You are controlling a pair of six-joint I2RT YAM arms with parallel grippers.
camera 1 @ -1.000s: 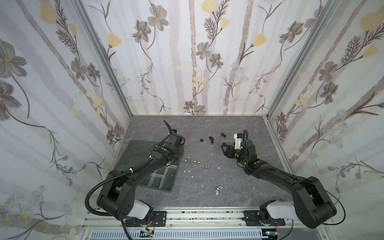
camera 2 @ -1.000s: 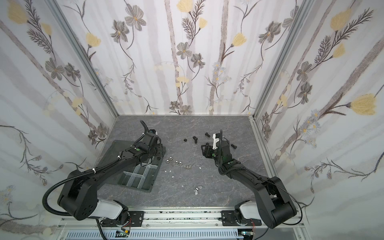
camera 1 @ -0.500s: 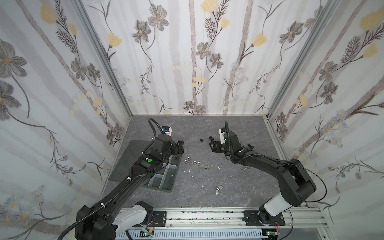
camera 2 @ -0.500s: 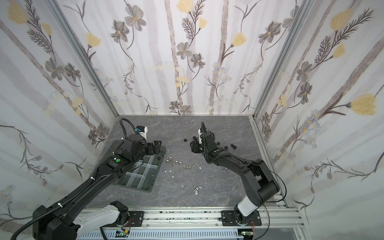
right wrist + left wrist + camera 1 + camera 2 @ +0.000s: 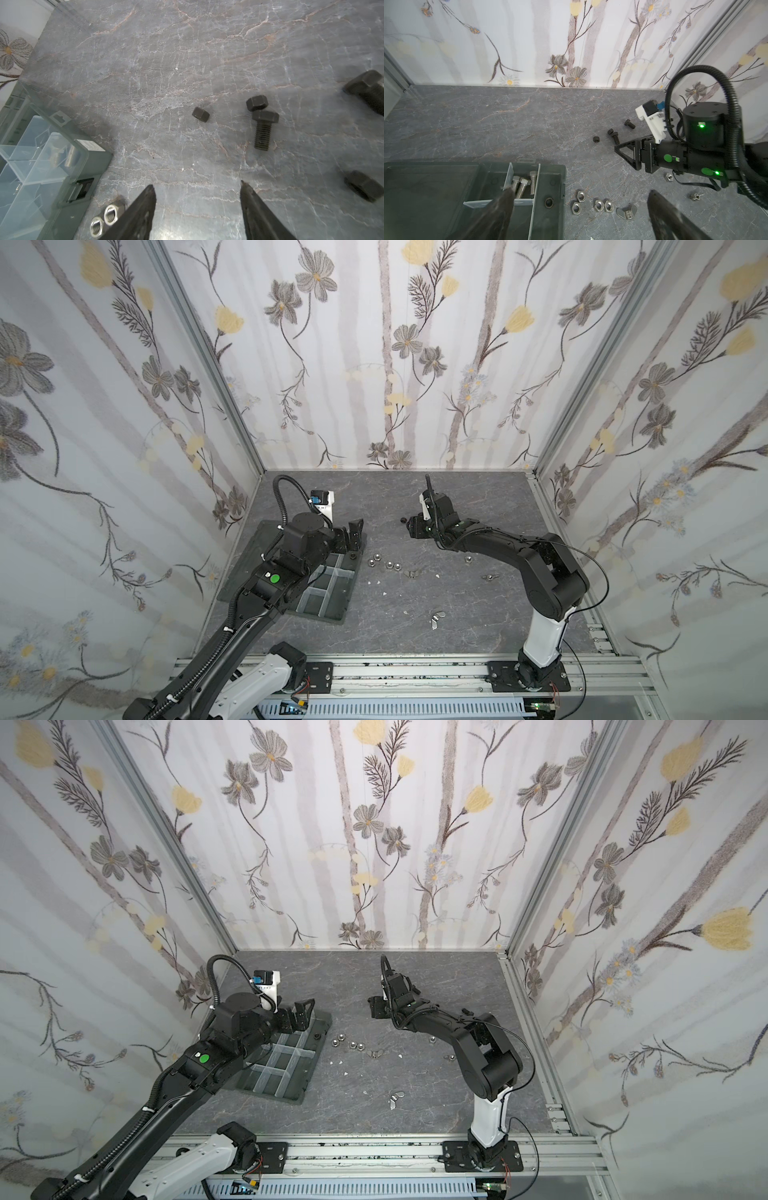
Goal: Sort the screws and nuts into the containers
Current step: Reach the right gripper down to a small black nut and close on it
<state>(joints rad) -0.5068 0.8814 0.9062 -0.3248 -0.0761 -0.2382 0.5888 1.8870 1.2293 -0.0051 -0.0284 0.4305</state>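
The dark grey organiser tray (image 5: pixel 320 616) (image 5: pixel 318 1056) lies left of the middle. My left gripper (image 5: pixel 349 537) (image 5: pixel 580 189) hangs wide open and empty over its far end. One of the containers holds silver screws (image 5: pixel 521 185); beside it lies a dark ring-shaped nut (image 5: pixel 549 202). Silver hex nuts (image 5: pixel 384 562) (image 5: pixel 598 205) and a wing nut (image 5: pixel 626 213) lie on the floor just right of the tray. My right gripper (image 5: pixel 411 526) (image 5: pixel 197 185) is open, low over bare floor. A black nut (image 5: pixel 200 114) and a black screw (image 5: pixel 263 128) lie just beyond its tips.
The tray's flat lid panel (image 5: pixel 249 556) lies open toward the left wall. More wing nuts (image 5: pixel 437 619) lie near the front, a silver nut (image 5: pixel 468 559) and a wing nut (image 5: pixel 490 576) by the right arm. Another black screw (image 5: pixel 367 89) and nut (image 5: pixel 362 185) lie further right.
My left gripper has opened wide and its arm has swung back, the wrist lifting over the tray. My right gripper has moved left toward the black pieces.
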